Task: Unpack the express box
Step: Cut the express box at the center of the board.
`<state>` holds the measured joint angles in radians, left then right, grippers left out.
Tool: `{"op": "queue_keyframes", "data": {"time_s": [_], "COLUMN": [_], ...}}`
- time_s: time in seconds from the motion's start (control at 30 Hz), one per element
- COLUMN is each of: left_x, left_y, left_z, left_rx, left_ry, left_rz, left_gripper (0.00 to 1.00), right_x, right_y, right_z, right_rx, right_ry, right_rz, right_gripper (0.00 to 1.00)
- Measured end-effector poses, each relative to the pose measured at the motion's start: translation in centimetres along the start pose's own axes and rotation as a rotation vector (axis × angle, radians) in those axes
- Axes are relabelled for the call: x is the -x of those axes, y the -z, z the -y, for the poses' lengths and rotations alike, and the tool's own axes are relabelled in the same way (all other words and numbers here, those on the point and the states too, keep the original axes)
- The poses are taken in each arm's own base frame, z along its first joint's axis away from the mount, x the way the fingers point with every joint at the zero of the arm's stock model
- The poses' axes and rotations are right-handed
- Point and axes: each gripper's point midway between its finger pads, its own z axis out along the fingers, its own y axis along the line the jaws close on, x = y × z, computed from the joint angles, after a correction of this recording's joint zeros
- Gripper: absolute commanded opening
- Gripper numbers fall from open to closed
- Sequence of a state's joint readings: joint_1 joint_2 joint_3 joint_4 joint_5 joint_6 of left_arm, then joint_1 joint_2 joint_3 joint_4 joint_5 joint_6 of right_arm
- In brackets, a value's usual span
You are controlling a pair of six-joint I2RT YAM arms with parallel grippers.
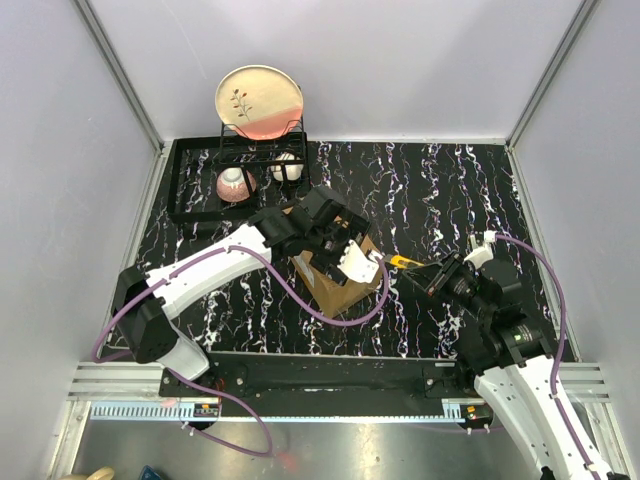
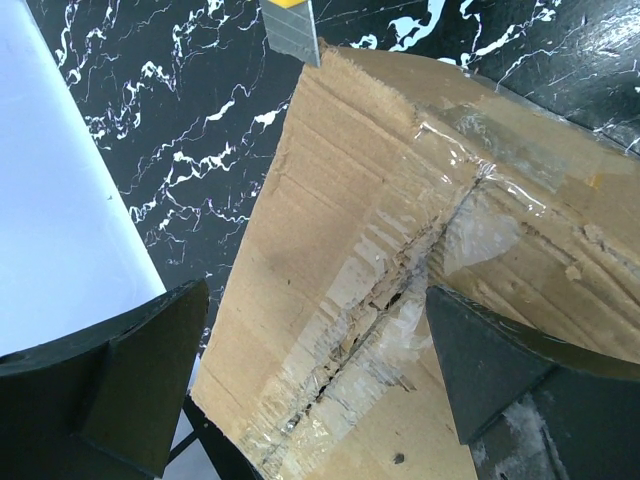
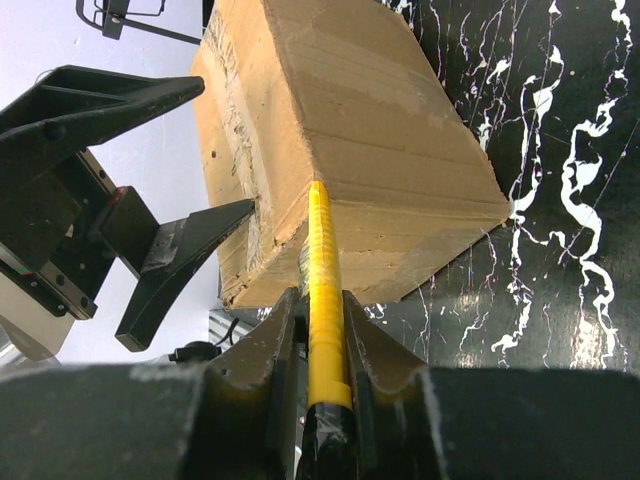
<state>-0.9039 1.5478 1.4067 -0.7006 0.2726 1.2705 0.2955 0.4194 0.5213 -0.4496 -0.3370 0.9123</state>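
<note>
jaws of the left gripper point(image 2: 315, 300) spread loose over the express box point(image 2: 330, 250), hiding most of it from above on the table point(image 1: 450, 200). a dish rack point(image 1: 200, 185) with a plate point(image 1: 260, 100) stands behind. brown cardboard, tape seam torn. right gripper point(image 3: 320, 315) clamps a yellow knife point(image 3: 318, 250), blade tip lost against the box edge.

Table point(image 1: 450, 200) before me: black top, white marble veining. Pale grey-lilac walls point(image 1: 350, 60) on three sides, silver posts point(image 1: 120, 75) at the far corners. Far left on my table, a black wire rack point(image 1: 195, 205) holds an upright plate point(image 1: 259, 100) and two bowls point(image 1: 235, 184). Metal rail point(image 1: 330, 410) along the near edge. Light even.
</note>
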Motion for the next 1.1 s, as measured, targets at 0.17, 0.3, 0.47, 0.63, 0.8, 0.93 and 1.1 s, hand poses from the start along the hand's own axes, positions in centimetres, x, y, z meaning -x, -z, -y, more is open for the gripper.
{"op": "queue_keyframes", "data": {"time_s": [0.17,0.3,0.47,0.63,0.8,0.93,1.1], "left_x": [-0.2,-0.2,-0.3,-0.4,-0.7,-1.0,-1.4], "left_y": [-0.6,-0.9,-1.2,-0.7,-0.2,-0.3,-0.4], "left_z": [0.0,-0.2,-0.1,-0.4,-0.4,-0.4,-0.5], "left_rx": [0.017,0.030,0.043,0.055,0.054,0.062,0.068], "left_ry": [-0.006,-0.008,0.006,0.069,0.138,0.163,0.187], "left_rz": [0.004,0.008,0.012,0.006,0.000,0.003,0.019], "left_gripper": [0.99,0.99,0.99,0.99,0.99,0.99,0.99], "right_x": [0.1,0.2,0.3,1.0,2.4,2.3,1.3], "right_y": [-0.2,-0.3,-0.2,0.5,1.2,1.6,1.9], "right_z": [0.1,0.1,-0.1,-2.0,-5.9,-6.6,-6.0], "right_rx": [0.003,0.009,0.011,0.035,0.118,0.162,0.167], "right_ry": [-0.004,-0.002,0.052,0.194,0.406,0.533,0.579], "right_rz": [0.009,0.013,0.012,-0.019,-0.061,-0.090,-0.137], "right_gripper": [0.00,0.00,0.00,0.00,0.00,0.00,0.00]}}
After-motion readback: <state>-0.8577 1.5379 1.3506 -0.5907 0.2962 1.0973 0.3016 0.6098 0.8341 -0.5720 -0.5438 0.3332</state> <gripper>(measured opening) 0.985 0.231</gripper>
